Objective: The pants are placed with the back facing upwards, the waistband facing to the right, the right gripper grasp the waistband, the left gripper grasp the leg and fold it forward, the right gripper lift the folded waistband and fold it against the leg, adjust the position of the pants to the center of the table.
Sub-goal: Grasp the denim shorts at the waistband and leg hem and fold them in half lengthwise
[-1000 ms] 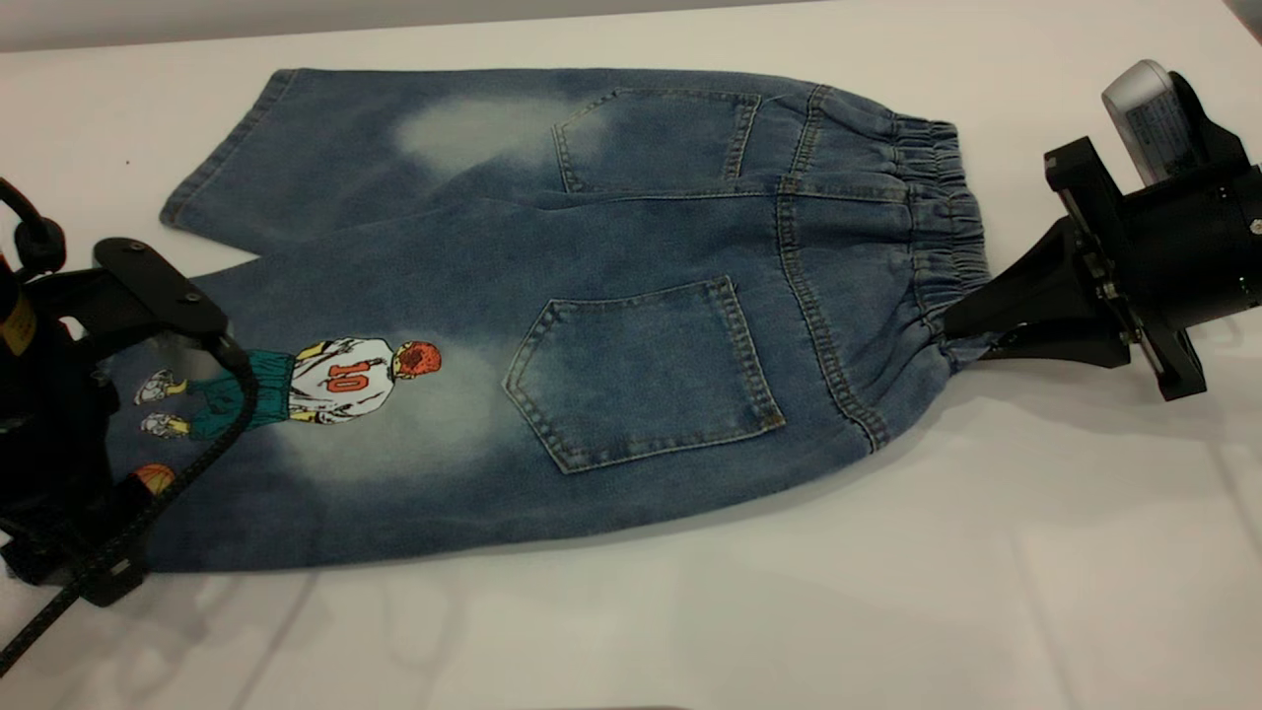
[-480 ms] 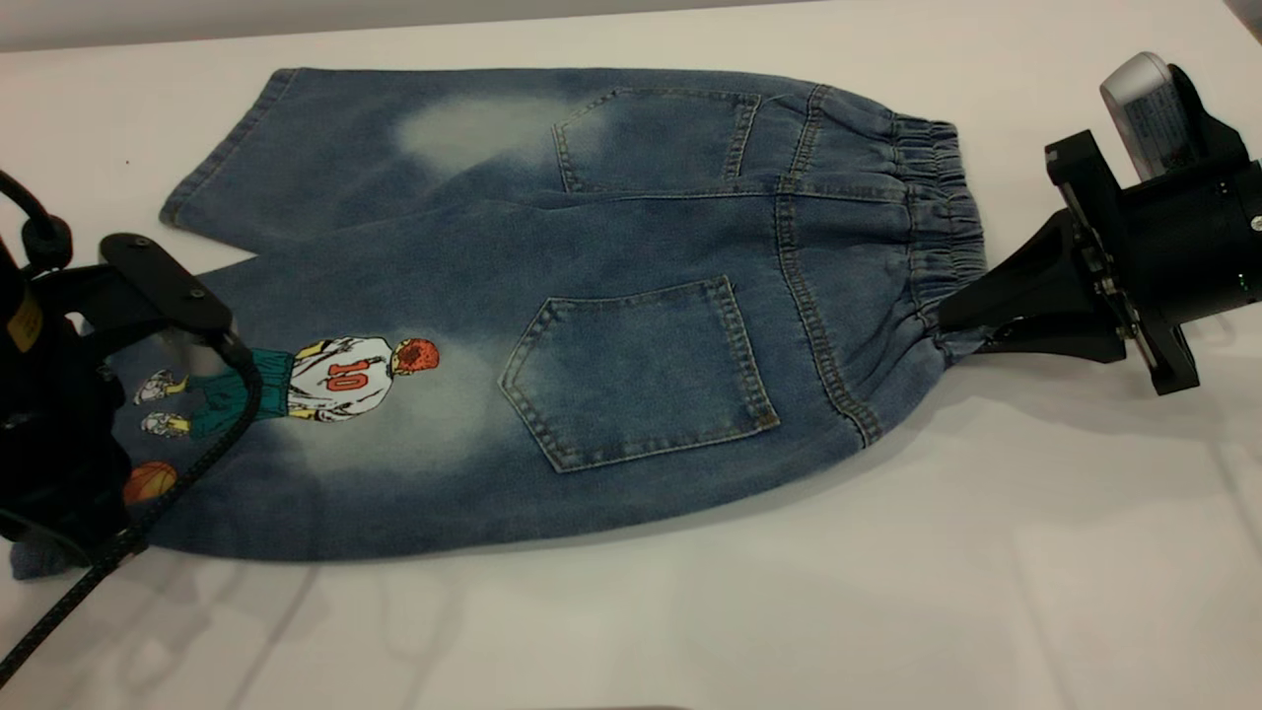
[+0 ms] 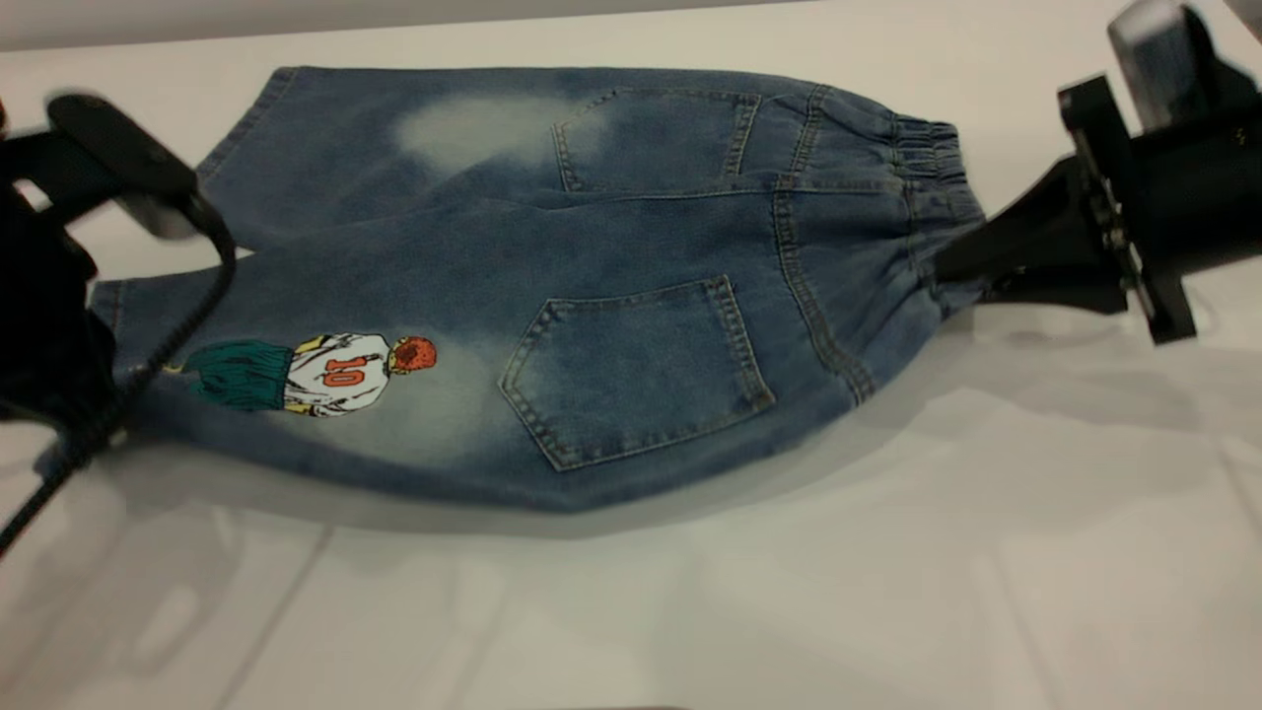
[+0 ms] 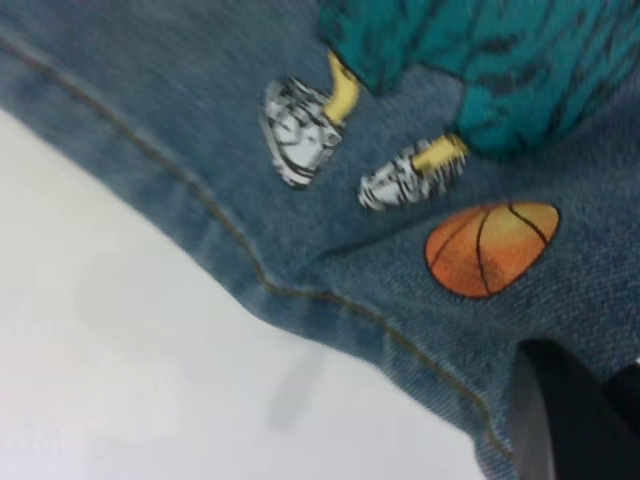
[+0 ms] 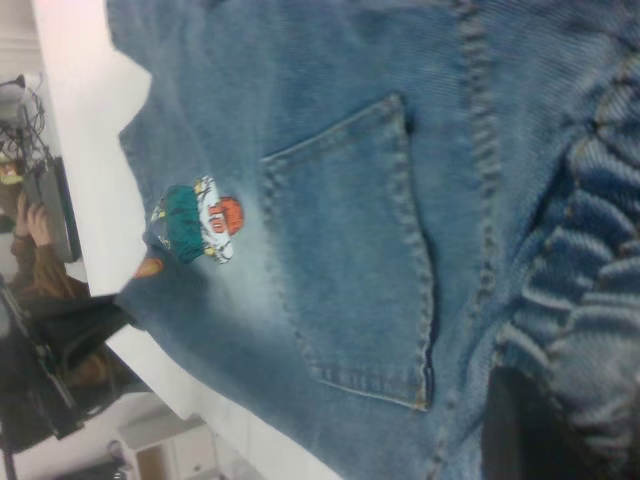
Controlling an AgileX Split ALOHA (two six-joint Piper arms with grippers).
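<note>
Both clamped: right hand [image 3: 951,271] on waistband [image 3: 932,197], left hand [image 3: 69,385] on near leg [image 3: 296,394]. Raise evenly, carry far.

Even, soft light falls from above; the white tabletop [image 3: 631,611] shows faint reflections and a soft shadow under the pants [image 3: 552,296]. Both wrist views are blurred.

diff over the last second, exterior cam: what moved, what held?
Both grippers rose, lifting the near edge of the pants off the table. The left gripper holds the near leg hem, the right gripper the waistband; the near hem and the printed figure's shoes are now hidden. The left grasp is new; no release. The far leg stays flat.
</note>
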